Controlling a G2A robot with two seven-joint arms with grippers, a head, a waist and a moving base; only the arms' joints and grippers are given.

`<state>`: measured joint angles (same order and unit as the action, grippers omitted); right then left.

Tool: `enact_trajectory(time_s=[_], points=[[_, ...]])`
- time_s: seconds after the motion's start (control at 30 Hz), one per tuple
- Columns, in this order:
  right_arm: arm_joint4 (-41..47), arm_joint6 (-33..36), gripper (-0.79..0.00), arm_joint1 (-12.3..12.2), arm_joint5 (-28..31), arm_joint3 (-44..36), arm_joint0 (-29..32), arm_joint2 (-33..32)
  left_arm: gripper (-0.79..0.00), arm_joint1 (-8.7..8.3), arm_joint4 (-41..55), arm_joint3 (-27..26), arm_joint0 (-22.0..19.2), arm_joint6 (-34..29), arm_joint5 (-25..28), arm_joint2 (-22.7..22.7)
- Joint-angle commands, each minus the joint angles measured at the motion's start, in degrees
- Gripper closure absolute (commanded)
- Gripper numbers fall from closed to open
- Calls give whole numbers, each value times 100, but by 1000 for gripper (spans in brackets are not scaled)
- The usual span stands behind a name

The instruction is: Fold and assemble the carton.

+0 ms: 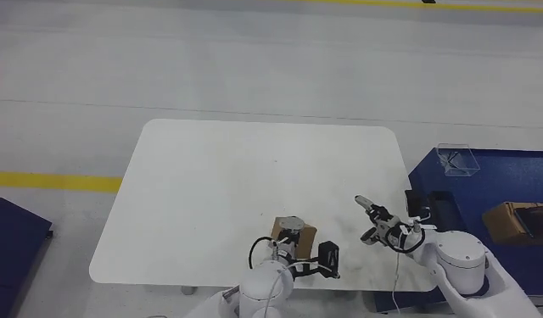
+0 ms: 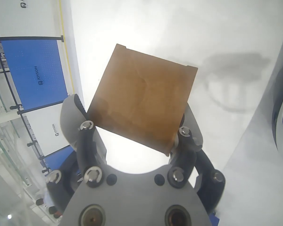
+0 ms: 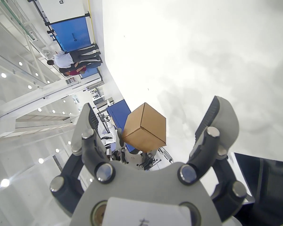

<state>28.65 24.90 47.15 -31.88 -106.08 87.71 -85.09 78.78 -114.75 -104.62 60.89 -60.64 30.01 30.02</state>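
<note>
Clamping carton (image 2: 141, 95) in left gripper (image 2: 129, 112), at near edge of table (image 1: 254, 174). Carton looking closed, cube-shaped, flaps tucked. Right gripper (image 3: 154, 108) hanging wide open, holding nothing, nearby. Folding seeming done; releasing and gripping again probably next.

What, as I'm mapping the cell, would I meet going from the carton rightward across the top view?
carton → right end effector, open → clear bin → brown box. The left end effector sits over the carton and grips it, so it is left out of the order.
</note>
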Motion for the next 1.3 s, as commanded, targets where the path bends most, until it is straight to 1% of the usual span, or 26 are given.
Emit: enact_trajectory(time_s=[0.0, 0.07, 0.2, 0.23, 0.27, 0.3, 0.43, 0.53, 0.63, 0.77, 0.8, 0.83, 0.87, 0.93, 0.97, 1.17, 1.23, 1.27], points=[[-37, -14, -785, 7, -17, -15, 4, 24, 0, 87, 77, 124, -57, -346, 124, -123], [-48, -30, -785, 17, -26, -25, 7, 38, 0, 200, 226, 264, -160, -524, 276, -264], [-73, -39, -785, 32, 6, -23, 59, 32, 0, 424, 445, 591, -395, -654, 349, -449], [-80, -33, -785, 35, 25, -12, 76, 23, -188, 478, 494, 707, -453, -687, 333, -471], [-93, -25, -785, 37, 39, 8, 89, 12, -616, 529, 539, 828, -507, -703, 324, -494], [-101, -22, -785, 39, 45, 32, 100, 2, -785, 579, 543, 944, -563, -739, 298, -516], [-108, -32, -785, 56, 28, 101, 108, 6, -785, 740, 627, 1133, -686, -638, 140, -555], [-115, -16, -785, 72, -7, 146, 69, 54, -785, 788, 680, 1071, -661, -559, 64, -492], [-136, -2, -785, 91, -84, 173, -8, 137, -785, 771, 581, 873, -541, -520, -123, -336], [-182, 0, -785, 112, -159, 163, -83, 223, -785, 667, 422, 487, -244, -202, -379, -3], [-154, 64, -785, 116, -217, 160, -96, 241, -699, 632, 445, 363, -139, 2, -455, 115], [-150, 190, -785, 113, -281, 154, -121, 260, -379, 594, 569, 191, -3, 316, -645, 306], [-163, 302, -785, 107, -376, 175, -143, 271, 0, 548, 709, 92, 141, 621, -727, 496], [-163, 302, -785, 107, -376, 175, -143, 271, 0, 450, 1209, -163, 465, 1497, -882, 995], [-163, 302, -785, 107, -376, 175, -143, 271, 0, 392, 1324, -233, 627, 1842, -858, 1211], [-163, 302, -785, 107, -376, 175, -143, 271, 0, 392, 1324, -233, 627, 1842, -858, 1211], [-66, 114, -785, 129, -231, 221, -123, 212, 0, 392, 1324, -233, 627, 1842, -858, 1211], [95, 23, -785, 146, -141, 224, -110, 141, 0, 407, 1754, -307, 732, 2238, -942, 1245]])
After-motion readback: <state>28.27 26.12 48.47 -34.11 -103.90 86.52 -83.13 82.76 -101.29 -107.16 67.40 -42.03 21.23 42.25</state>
